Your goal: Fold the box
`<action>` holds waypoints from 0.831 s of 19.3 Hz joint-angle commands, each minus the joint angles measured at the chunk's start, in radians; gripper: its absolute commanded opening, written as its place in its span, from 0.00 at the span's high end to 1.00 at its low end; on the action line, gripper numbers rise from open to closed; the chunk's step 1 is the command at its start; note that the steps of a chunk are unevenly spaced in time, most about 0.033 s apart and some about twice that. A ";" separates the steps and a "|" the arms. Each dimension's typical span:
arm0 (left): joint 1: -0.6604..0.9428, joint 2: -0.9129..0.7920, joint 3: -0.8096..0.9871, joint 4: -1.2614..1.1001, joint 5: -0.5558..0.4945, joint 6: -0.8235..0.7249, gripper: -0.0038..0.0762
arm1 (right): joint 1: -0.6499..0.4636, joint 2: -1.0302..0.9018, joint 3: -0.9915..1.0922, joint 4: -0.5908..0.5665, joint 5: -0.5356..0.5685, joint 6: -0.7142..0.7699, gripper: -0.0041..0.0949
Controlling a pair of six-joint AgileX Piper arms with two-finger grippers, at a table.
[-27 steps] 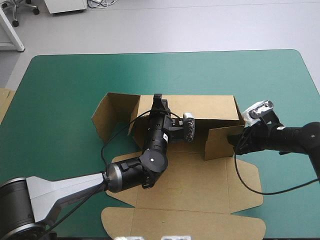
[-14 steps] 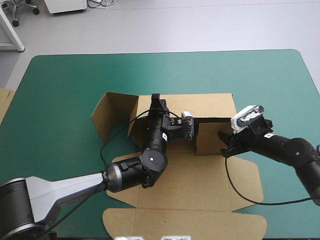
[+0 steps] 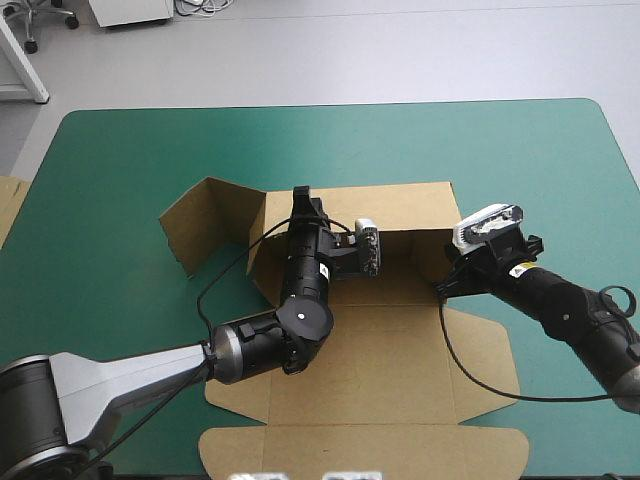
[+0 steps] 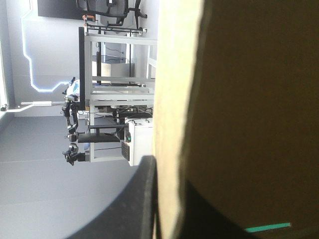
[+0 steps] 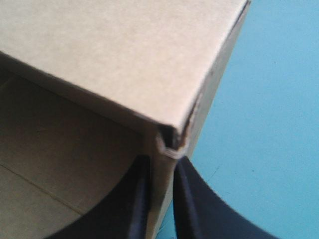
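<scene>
A partly folded brown box (image 3: 400,370) sits on the middle of a teal-green table (image 3: 120,150), reaching from the near edge to about the centre. Nearest, its lid and front flaps lie flat on the table. Behind them the box's floor is bordered by raised walls: a long back wall stands up, a short side wall at the right is turned inward, and at the left a loose flap (image 3: 195,225) stands angled out toward the table's left edge. The left gripper (image 3: 300,200) reaches across the floor from the near left corner and is clenched on the top edge of the back wall, board pinched between its black fingers. The right gripper (image 3: 446,284), coming from the table's right edge, is closing on the right side wall, just beside the corner where it meets the back wall. A sliver of more board (image 3: 8,205) shows at the table's left edge.
</scene>
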 commanded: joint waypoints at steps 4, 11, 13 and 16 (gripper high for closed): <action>-0.014 -0.040 -0.021 0.015 -0.064 -0.018 0.96 | 0.012 0.050 -0.030 0.034 -0.043 -0.003 0.98; -0.014 -0.044 -0.021 0.055 -0.085 -0.028 0.73 | 0.012 0.054 -0.037 0.034 -0.051 0.072 0.98; -0.025 -0.047 -0.021 0.055 -0.046 -0.028 0.62 | 0.012 0.058 -0.037 0.031 -0.057 0.089 0.98; -0.086 -0.063 -0.044 -0.005 0.079 -0.015 0.60 | 0.012 0.072 -0.037 0.031 -0.087 0.118 0.98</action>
